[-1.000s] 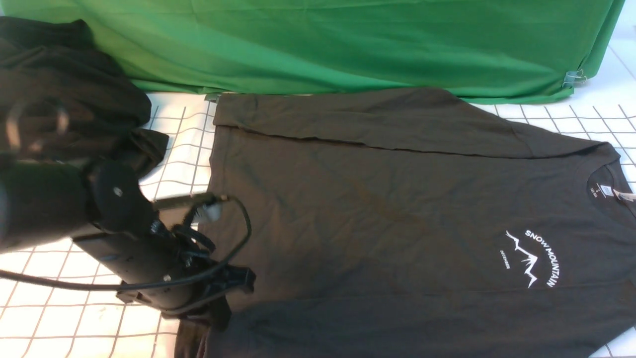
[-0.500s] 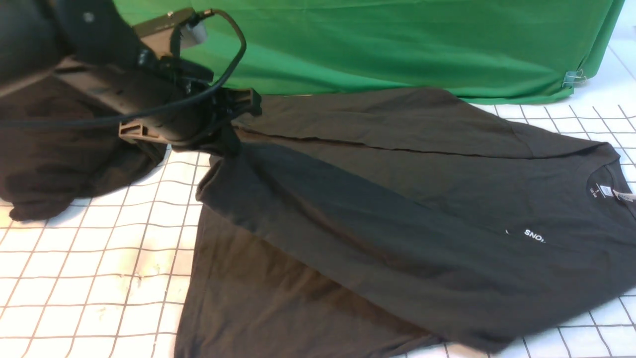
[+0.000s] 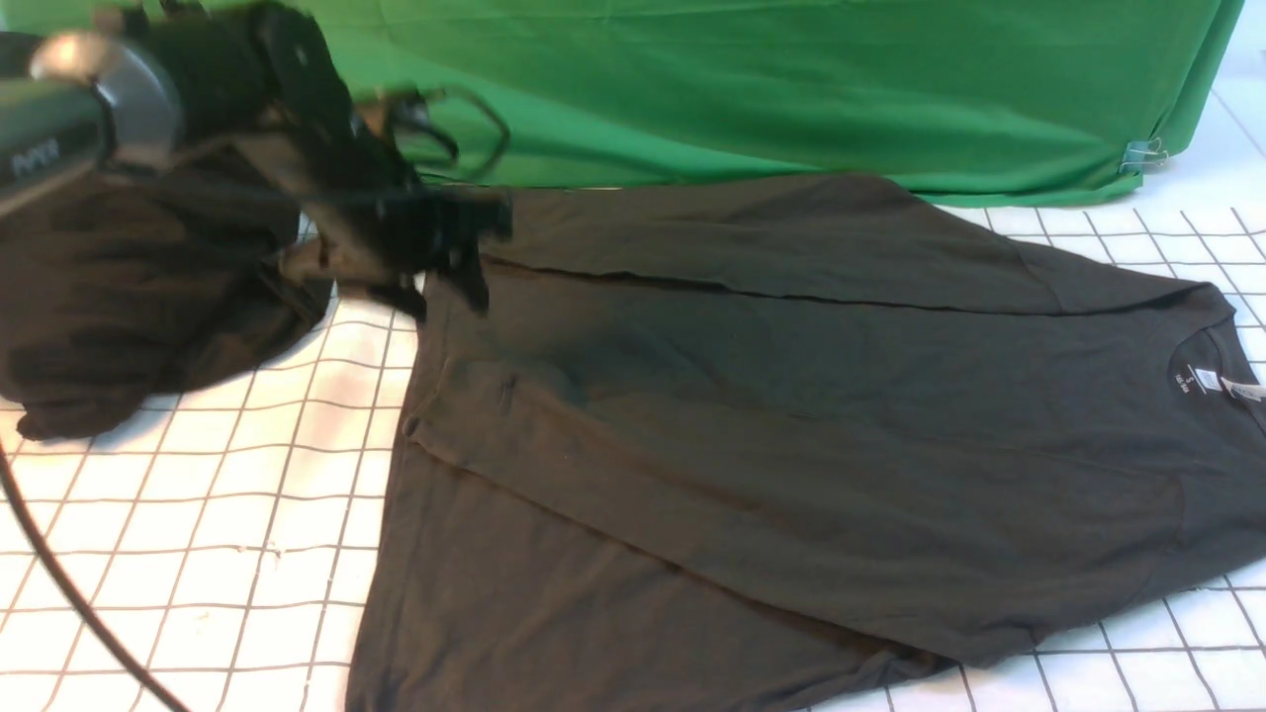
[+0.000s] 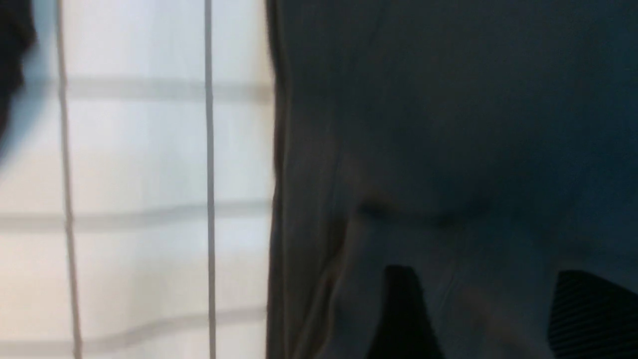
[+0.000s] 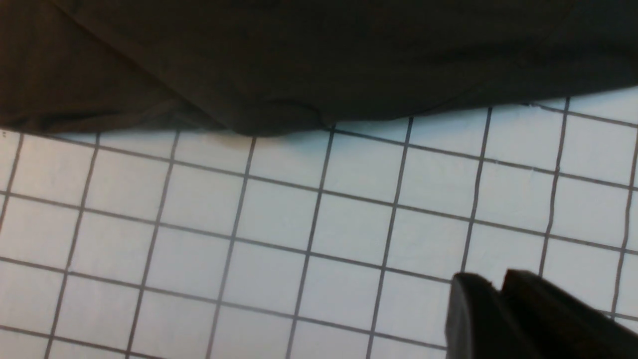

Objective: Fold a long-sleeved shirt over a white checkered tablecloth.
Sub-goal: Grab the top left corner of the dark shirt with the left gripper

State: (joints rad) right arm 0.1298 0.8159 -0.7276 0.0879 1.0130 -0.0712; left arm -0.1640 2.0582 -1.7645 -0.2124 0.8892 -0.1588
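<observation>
Just under left gripper [image 3: 463, 249], long-sleeved shirt [image 3: 791, 445], jaws apart

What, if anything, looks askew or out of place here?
On the long-sleeved shirt, the folded-over flap lies askew: its edge runs diagonally, leaving a wedge of the lower layer uncovered at the near left. A shapeless black heap also sits far left on the white checkered tablecloth.

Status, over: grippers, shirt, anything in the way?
Left gripper open over the shirt's hem corner; right gripper shut, empty, over the tablecloth. Shirt flat, near side folded over. Black garment heap beside the hem.
</observation>
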